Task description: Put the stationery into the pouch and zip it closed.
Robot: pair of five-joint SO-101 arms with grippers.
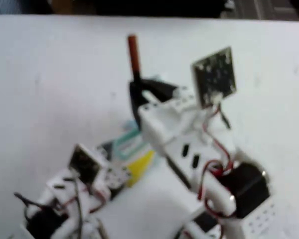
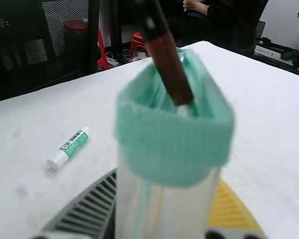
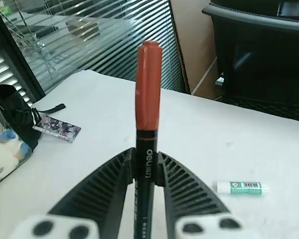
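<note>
1 item in transit | right gripper [image 3: 144,155] jaws pinch black marker with red-brown cap [image 3: 148,94], cap end at mouth of green-rimmed translucent pouch [image 2: 174,144], clamped upright near-left by left gripper [image 2: 165,179] | centre over opening, lower slowly, then release.

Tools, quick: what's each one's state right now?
Left tool: closed on the pouch.
Right tool: closed on the pen.

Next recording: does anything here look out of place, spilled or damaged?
Nothing looks spilled or damaged. One green-and-white tube lies alone on the table, outside the pouch, while the right gripper is shut on the red-capped marker.
</note>
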